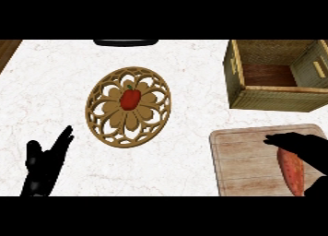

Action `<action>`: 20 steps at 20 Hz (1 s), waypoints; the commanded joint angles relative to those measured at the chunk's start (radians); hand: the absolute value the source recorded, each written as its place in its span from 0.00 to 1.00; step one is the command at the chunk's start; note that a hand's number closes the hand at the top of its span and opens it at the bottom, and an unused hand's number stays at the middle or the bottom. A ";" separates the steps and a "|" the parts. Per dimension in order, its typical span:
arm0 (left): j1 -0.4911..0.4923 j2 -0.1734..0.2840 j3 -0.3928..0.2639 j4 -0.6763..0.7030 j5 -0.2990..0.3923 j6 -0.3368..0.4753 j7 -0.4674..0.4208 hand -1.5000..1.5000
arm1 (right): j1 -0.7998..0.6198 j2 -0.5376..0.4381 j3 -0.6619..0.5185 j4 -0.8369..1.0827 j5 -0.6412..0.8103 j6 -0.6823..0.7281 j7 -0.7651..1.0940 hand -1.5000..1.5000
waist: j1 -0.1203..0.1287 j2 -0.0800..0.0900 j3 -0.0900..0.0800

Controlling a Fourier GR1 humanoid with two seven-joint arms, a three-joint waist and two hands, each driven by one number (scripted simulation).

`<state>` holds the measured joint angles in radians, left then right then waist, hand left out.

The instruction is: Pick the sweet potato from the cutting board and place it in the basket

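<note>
Head view puts you just before the grasp: your right hand (309,150) has its fingers extended over the sweet potato (291,169) on the cutting board (245,161) by the surface's near right corner, so close them next, then lift toward the basket (279,97) just beyond.

Orange-red sweet potato (291,169) lying lengthwise on cutting board (245,161); open wicker basket (275,97) beyond board.

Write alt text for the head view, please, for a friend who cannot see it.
The robot's right hand reaches over a sweet potato on a cutting board, below an empty basket. A red pepper sits on a carved wooden trivet; the left hand rests open.
</note>
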<state>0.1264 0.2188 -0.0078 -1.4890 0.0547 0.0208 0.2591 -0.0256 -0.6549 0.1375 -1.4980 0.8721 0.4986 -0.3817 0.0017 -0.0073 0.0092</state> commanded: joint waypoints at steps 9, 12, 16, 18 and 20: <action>0.049 0.005 0.016 0.040 0.020 -0.064 0.004 0.50 | 0.011 0.042 0.062 0.127 0.180 -0.272 -0.138 1.00 | 0.003 0.008 -0.009; 0.007 -0.034 0.013 0.068 -0.011 -0.019 0.011 0.50 | -0.006 0.028 0.016 0.096 0.159 -0.223 -0.151 1.00 | -0.002 0.007 -0.009; 0.033 -0.032 0.008 0.065 -0.018 -0.025 -0.014 0.50 | -0.066 0.196 0.065 -0.095 0.195 -0.089 0.190 1.00 | -0.004 0.004 -0.012; 0.035 -0.010 0.021 0.031 0.005 -0.041 0.033 0.50 | -0.065 0.318 0.101 -0.139 0.249 -0.084 0.379 1.00 | -0.001 0.001 -0.014; 0.042 -0.009 0.023 0.030 -0.002 -0.034 0.024 0.50 | -0.087 0.422 0.119 -0.156 0.284 -0.073 0.525 1.00 | 0.006 -0.003 -0.018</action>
<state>0.1336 0.2148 0.0210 -1.4946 0.0520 -0.0091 0.2613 -0.0787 -0.4017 0.2174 -1.5919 1.0955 0.3863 -0.1200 -0.0026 -0.0141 0.0040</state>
